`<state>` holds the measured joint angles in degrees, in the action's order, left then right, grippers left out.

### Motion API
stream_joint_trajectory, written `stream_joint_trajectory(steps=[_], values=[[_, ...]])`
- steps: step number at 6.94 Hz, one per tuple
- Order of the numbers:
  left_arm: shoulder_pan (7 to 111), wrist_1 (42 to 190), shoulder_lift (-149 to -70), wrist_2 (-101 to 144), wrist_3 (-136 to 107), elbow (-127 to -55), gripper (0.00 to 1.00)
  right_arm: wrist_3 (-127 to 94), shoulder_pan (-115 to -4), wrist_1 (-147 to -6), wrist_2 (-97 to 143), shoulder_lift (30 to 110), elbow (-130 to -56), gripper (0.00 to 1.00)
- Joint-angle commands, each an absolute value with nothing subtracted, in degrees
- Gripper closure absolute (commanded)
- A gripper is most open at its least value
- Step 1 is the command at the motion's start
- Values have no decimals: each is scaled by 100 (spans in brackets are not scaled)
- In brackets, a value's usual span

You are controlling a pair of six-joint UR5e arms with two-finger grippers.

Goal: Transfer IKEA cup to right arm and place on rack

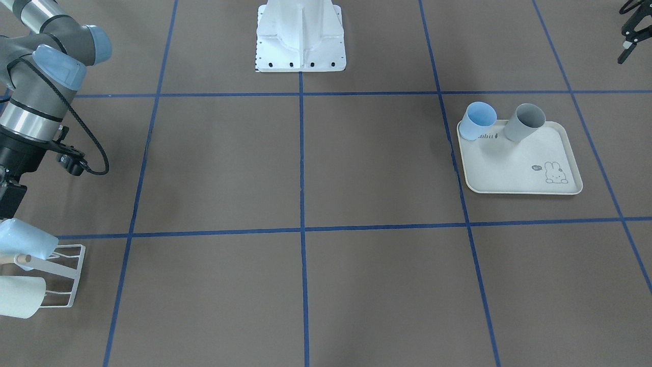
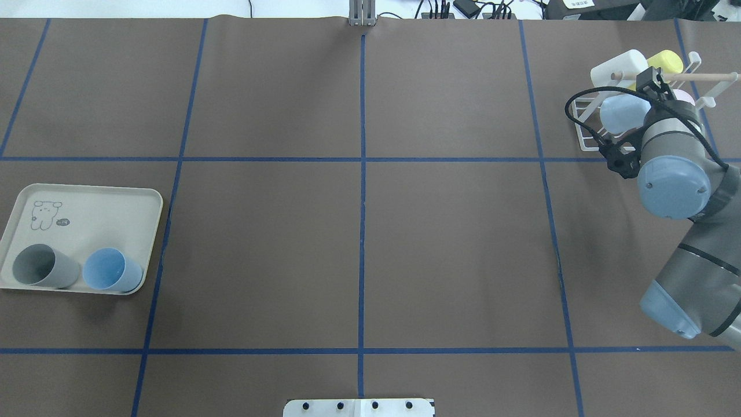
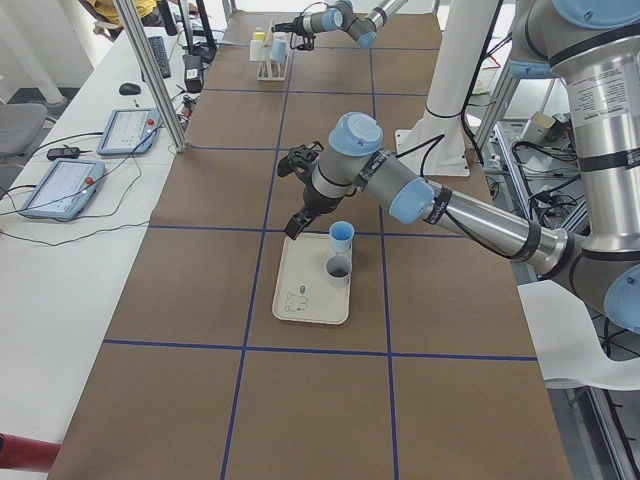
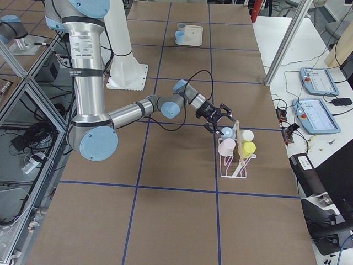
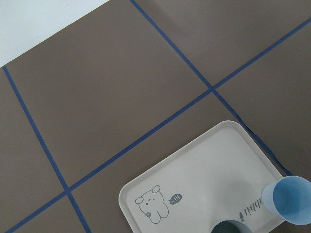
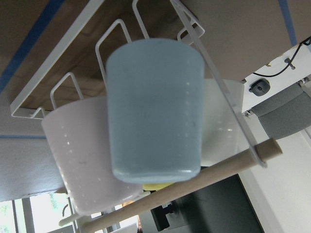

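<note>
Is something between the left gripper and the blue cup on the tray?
Nothing visible is. The left gripper hangs in the air by the tray, and no object covers the blue cup; the grey cup stands beside it, not over it.

A cup cluster [image 2: 622, 113] is being held on the rack [image 2: 694, 76], far right; a cup pair [image 2: 110, 269], on the tray [image 2: 98, 202], left.

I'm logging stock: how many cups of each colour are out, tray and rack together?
Blue: 2, the blue tray cup and the pale blue rack cup
Grey: 1, the grey cup
White: 1, the white cup
Yellow: 1, the yellow cup
Pink: 1, the pink cup
Total: 6 cups
</note>
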<state>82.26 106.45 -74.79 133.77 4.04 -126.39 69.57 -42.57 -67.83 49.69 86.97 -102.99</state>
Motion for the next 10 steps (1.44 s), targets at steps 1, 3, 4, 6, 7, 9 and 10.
stream_joint_trajectory(steps=[1,3,4,6,7,9,10], values=[[8227,10644,-7479,13377,413,-12613,0,6926,-4254,-6759,4975,8588,-10309,2],[8209,10661,-7497,13307,-171,-12603,0,6403,-4254,-6750,5323,8333,-10484,2],[8200,10826,-7480,13272,-306,-12560,0,5659,-4254,-6750,5857,8315,-10659,2],[8139,11283,-7462,12896,-805,-12332,0,4078,-4263,-6741,7095,8314,-11273,1],[8121,11659,-7392,12885,-948,-12114,0,2886,-4263,-6733,7702,8314,-11607,1],[7659,12581,-7147,12719,-1892,-11918,0,608,-4219,-6018,8731,8323,-11865,0],[7255,12960,-6980,12474,-2394,-11918,0,-525,-4201,-5533,9319,8315,-11874,0]])
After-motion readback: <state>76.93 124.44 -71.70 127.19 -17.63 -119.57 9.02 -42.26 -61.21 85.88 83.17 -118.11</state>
